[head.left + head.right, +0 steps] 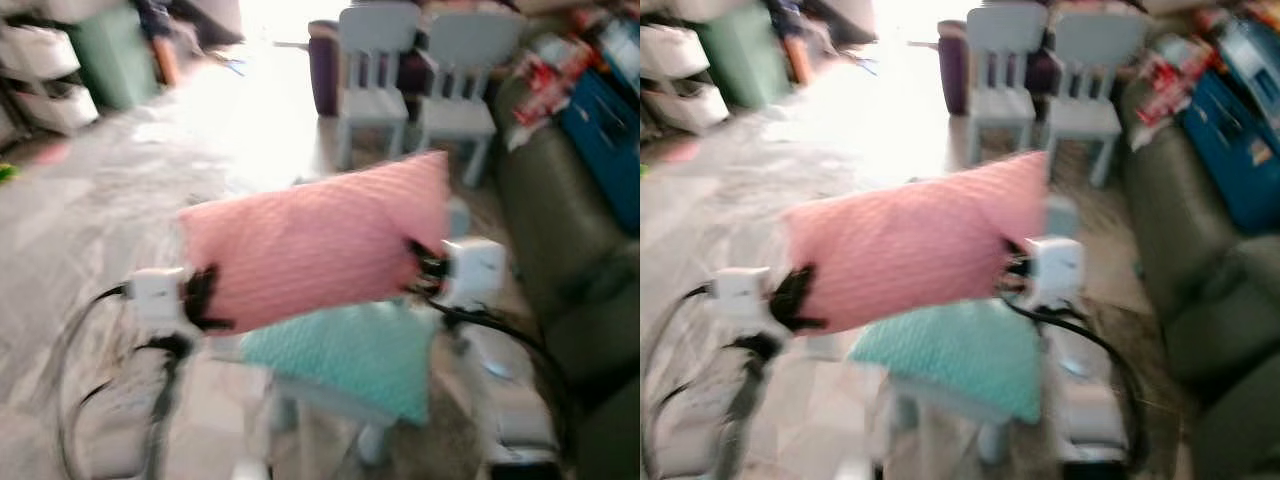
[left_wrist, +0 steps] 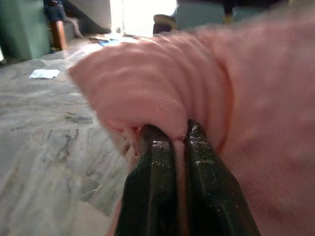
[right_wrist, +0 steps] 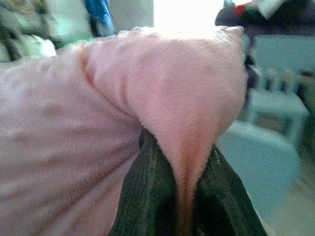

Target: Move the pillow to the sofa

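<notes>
Plainly, the pink pillow (image 1: 315,240) hangs stretched between both grippers, lifted off everything below. The left gripper (image 2: 179,142) has its black fingers pinched tight on one end's fabric; the right gripper (image 3: 179,147) is closed the same way on the other end. Just beneath the fingers lies a teal pillow (image 1: 350,355) on a small chair. Beyond the right fingers runs the dark green sofa (image 1: 570,240) (its far end piled with clutter), with two pale blue children's chairs (image 1: 415,85) ahead over the marble floor (image 1: 90,230).
</notes>
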Motion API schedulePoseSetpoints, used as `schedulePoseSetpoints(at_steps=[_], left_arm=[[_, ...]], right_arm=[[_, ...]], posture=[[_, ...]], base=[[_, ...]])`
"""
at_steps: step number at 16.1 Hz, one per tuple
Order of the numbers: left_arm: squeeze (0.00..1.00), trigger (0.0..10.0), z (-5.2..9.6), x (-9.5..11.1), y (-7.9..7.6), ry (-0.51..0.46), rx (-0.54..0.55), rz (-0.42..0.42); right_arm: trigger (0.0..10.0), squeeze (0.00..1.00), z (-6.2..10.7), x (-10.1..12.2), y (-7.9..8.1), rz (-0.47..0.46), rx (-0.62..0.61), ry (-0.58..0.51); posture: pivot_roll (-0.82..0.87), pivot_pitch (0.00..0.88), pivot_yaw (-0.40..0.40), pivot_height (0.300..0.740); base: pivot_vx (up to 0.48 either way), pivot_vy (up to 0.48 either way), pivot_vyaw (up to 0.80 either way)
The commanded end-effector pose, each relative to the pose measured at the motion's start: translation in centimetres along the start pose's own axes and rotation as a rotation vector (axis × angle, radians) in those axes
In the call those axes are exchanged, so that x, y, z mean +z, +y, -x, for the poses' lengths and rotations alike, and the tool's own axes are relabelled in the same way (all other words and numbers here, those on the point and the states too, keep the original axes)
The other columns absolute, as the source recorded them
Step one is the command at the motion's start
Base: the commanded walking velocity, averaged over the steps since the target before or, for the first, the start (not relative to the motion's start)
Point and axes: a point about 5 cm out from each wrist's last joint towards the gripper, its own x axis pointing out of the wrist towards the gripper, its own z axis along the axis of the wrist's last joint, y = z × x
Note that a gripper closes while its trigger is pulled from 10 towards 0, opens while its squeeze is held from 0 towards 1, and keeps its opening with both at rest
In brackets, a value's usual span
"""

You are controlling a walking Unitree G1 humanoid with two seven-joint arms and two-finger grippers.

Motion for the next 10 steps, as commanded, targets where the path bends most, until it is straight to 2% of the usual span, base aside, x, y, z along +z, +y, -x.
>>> schedulePoseSetpoints(at_steps=[1, 10], left_arm=[[0.00, 10.0, -1.11, 0.52, -2.24, -0.023, -0.076, 0.020], [0.00, 10.0, -1.17, 0.04, -2.45, 0.009, -0.061, 0.031]], right_arm=[[10.0, 0.00, 1.30, -0.33, -2.60, 0.019, -0.098, 0.013], [10.0, 0.00, 1.38, -0.04, -2.62, 0.023, -0.088, 0.005]], posture=[[-0.11, 0.000, 0.012, 0.740], [-0.12, 0.000, 0.010, 0.740]], base=[[0.000, 0.000, 0.00], [0.000, 0.000, 0.00]])
